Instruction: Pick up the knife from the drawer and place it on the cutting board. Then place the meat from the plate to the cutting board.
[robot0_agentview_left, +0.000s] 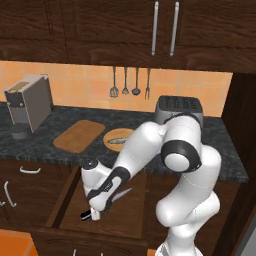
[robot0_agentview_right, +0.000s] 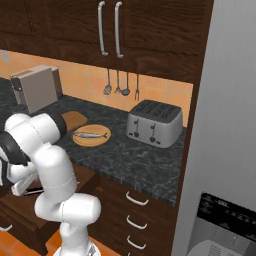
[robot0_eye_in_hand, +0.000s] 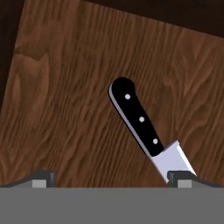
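Looking straight down from the hand, the knife (robot0_eye_in_hand: 146, 131) lies flat on the drawer's (robot0_eye_in_hand: 65, 109) lighter wooden floor, black riveted handle pointing toward 11 o'clock, silver blade running toward 5 o'clock under the right fingertip (robot0_eye_in_hand: 179, 177). The left base view adds the wider setting: the white arm bends down into the open drawer (robot0_agentview_left: 67, 197), the gripper (robot0_agentview_left: 95, 212) hanging just above the knife (robot0_agentview_left: 120, 194), whose blade shows past the hand. In the right base view the arm's own bulk hides most of the drawer (robot0_agentview_right: 20, 205).

The fingers stand wide apart, holding nothing; the knife sits between and below them, and whether the right tip touches the blade cannot be told.

On the dark speckled counter (robot0_agentview_left: 215, 150), the cutting board (robot0_agentview_left: 79, 135) lies bare at 10 o'clock of the plate (robot0_agentview_left: 116, 145), which carries the fish (robot0_agentview_right: 91, 134). A toaster (robot0_agentview_right: 154, 123) stands at 3 o'clock of the plate in the right base view, a grey coffee machine (robot0_agentview_left: 29, 102) at the far left. Dark utensils (robot0_agentview_left: 131, 82) hang on the orange tiled wall beneath dark cabinets with long silver handles (robot0_agentview_left: 165, 27). A grey refrigerator (robot0_agentview_right: 225, 150) fills the right side.
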